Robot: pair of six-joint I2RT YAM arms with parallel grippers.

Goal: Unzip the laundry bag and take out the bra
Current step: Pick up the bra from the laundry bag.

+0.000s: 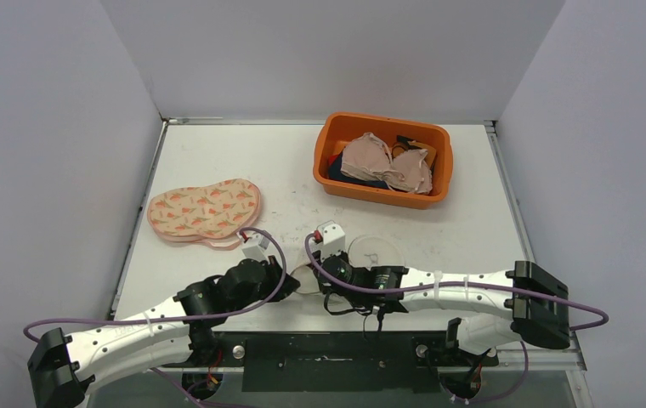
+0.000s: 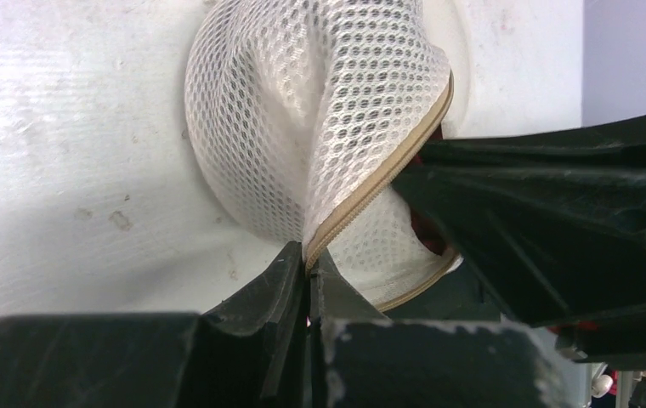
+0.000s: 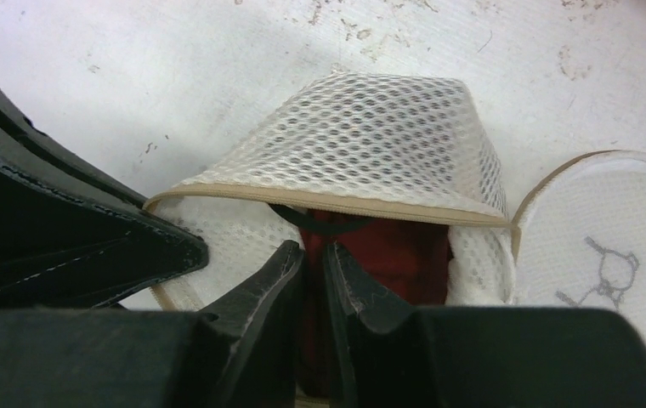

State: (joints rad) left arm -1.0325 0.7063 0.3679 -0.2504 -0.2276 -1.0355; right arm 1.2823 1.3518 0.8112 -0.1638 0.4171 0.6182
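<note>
Left wrist view first: the left gripper has its two fingers pressed flat together right on the tan zip edge of the white mesh laundry bag, pinching it at the bottom middle of the frame and holding that edge up so the mesh folds over. The bag sits on the scuffed white table, and the black bulk along the right side of the frame is the other arm, close in. In the right wrist view the bag's mouth gapes open under the lifted zip edge, and there's a dark red bra tucked inside, a black strap of it showing just under the edge. The right gripper is at that opening with its fingers almost touching, only a thin slit between them, and red fabric shows through that slit, but it isn't clamped on the bra. A round mesh flap lies flat on the table at the right of that frame. From the top camera both arms meet low in the middle, a carrot-print pouch sits at the left, and an orange tub of pale clothes sits at the upper right.
</note>
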